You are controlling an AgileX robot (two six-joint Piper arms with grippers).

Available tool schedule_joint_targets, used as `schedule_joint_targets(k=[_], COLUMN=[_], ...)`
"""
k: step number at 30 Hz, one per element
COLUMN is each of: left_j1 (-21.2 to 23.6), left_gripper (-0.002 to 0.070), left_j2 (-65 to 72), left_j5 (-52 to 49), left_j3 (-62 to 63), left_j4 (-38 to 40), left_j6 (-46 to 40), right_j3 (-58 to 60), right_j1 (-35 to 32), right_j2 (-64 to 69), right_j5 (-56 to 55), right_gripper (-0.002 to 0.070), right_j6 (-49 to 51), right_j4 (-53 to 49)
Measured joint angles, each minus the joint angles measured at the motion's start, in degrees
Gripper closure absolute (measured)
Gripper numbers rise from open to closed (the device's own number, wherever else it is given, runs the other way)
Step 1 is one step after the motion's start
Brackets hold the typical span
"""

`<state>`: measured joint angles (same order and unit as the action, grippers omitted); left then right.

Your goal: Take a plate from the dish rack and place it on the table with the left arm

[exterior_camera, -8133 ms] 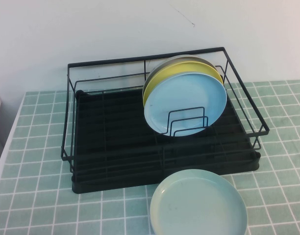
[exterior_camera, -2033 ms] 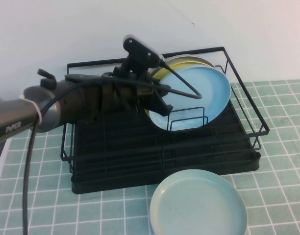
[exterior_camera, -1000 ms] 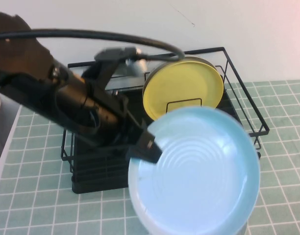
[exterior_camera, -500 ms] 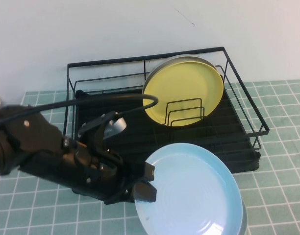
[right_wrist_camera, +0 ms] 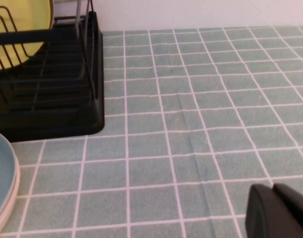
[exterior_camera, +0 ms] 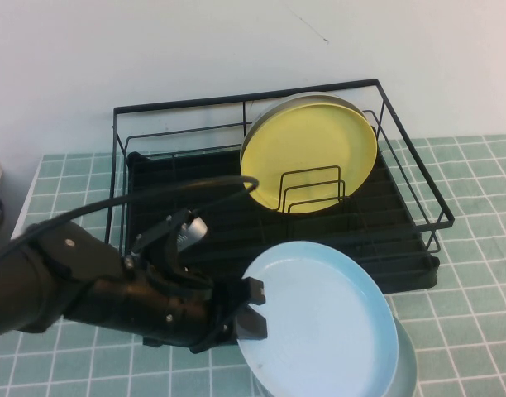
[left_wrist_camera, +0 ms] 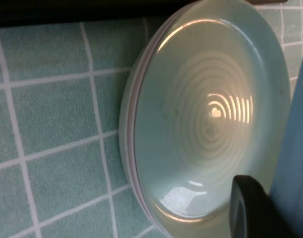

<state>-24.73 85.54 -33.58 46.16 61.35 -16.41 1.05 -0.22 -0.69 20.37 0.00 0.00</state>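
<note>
My left gripper (exterior_camera: 251, 309) is shut on the near-left rim of the sky-blue plate (exterior_camera: 319, 327). It holds the plate tilted, just above the mint-green plate (exterior_camera: 407, 364) on the table (exterior_camera: 476, 273), in front of the dish rack (exterior_camera: 195, 223). In the left wrist view one black finger (left_wrist_camera: 250, 208) lies against the blue plate's edge (left_wrist_camera: 297, 148), with the mint-green plate (left_wrist_camera: 206, 114) below. The other finger is hidden. My right gripper (right_wrist_camera: 276, 214) is shut and empty, low over the tiles to the right of the rack.
A yellow plate (exterior_camera: 309, 153) stands in the rack's wire dividers, with a grey plate rim behind it. The rack (right_wrist_camera: 47, 99) and a pale plate edge (right_wrist_camera: 2, 183) show in the right wrist view. Bare tiles (right_wrist_camera: 201, 124) lie to the right.
The left arm lifted the sky-blue plate out of the rack and brought it forward. Over the last half second it sank lower over the mint-green plate.
</note>
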Motion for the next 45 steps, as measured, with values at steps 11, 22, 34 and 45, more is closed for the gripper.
schedule_joint_targets(k=[11, 22, 34, 45], left_j1=[-2.8, -2.8, -2.8, -2.8], left_gripper=[0.047, 0.0114, 0.022, 0.0625], left_j2=[7.3, 5.5, -12.4, -33.4], left_j5=[4.6, 3.7, 5.2, 5.4], left_j3=[0.0, 0.0, 0.0, -0.1], left_j4=[10.0, 11.3, 6.9, 6.0], left_j6=[-7.9, -10.1, -11.5, -22.6], right_j3=[0.0, 0.0, 0.0, 0.0], right_j1=[0.0, 0.0, 0.0, 0.0], right_j2=[0.0, 0.0, 0.0, 0.0], right_j5=[0.0, 0.0, 0.0, 0.0], right_gripper=[0.0678, 0.0678, 0.0678, 0.0678], right_j6=[0.0, 0.0, 0.0, 0.0], right_j4=[0.0, 0.0, 0.0, 0.0])
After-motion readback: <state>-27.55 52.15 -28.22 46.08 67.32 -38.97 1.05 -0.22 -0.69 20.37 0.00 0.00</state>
